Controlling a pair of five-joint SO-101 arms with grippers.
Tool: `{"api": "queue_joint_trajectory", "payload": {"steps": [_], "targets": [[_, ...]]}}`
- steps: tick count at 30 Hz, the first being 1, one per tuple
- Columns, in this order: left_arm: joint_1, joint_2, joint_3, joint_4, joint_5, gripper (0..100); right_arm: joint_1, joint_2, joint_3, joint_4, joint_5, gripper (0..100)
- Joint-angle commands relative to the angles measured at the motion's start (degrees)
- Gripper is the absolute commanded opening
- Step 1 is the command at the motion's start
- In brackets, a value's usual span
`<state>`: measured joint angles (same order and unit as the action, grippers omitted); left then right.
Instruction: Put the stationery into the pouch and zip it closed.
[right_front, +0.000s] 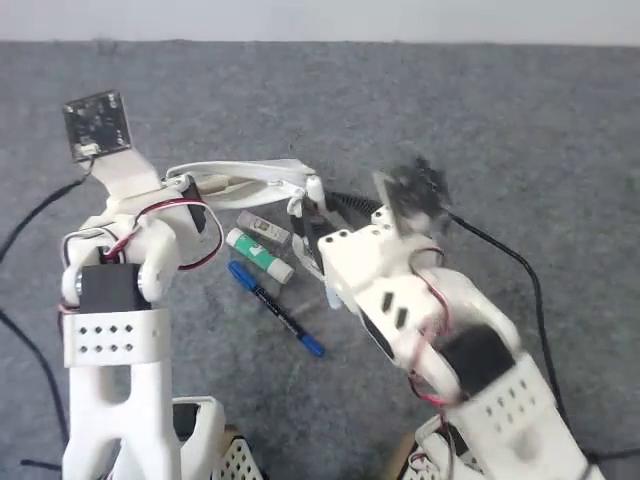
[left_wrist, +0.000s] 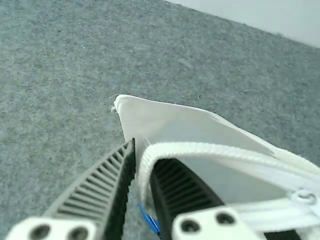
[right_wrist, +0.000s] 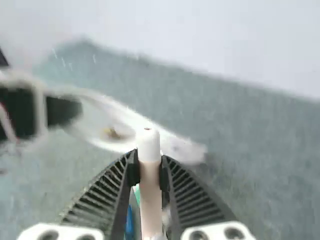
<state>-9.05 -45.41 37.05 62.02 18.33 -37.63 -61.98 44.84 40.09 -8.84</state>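
The white pouch (right_front: 250, 180) sits a bit toward 11 o'clock from the middle of the high view, stretched sideways. The left gripper (left_wrist: 137, 150) is pinched down on its zipper edge, with one finger on each side of the fabric. At the pouch's 3 o'clock end is the right gripper (right_wrist: 148, 160), clamped tight around a white stick (right_wrist: 148, 145), some pen or marker, can't tell which. The stick's tip is right by the pouch. Loose stuff lies at about 6 o'clock of the pouch: a small grey piece (right_front: 263, 228), then a glue stick (right_front: 258, 255) just beside it, then a blue pen (right_front: 275, 308) lying diagonally. All of it's on grey carpet (right_front: 500, 130).
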Motion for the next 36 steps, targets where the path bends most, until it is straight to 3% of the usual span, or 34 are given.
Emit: {"api": "queue_joint_trajectory", "payload": {"steps": [1, 13, 19, 36], "targets": [[0.4, -2.7, -1.4, -0.6, -0.4, 1, 0.4, -8.4, 1.1, -7.1, -0.6, 0.6], [0.2, -2.7, -1.0, -0.6, -0.4, 1, 0.3, -14.1, 2.2, -21.9, -0.4, 0.6], [0.1, -2.7, -1.0, -0.6, -0.4, 1, -4.4, -13.8, 2.3, -29.8, -0.2, 0.6], [0.0, -2.8, -1.0, -0.6, -0.4, 1, -4.5, 6.6, 5.1, -50.9, 1.1, 0.6]]}}
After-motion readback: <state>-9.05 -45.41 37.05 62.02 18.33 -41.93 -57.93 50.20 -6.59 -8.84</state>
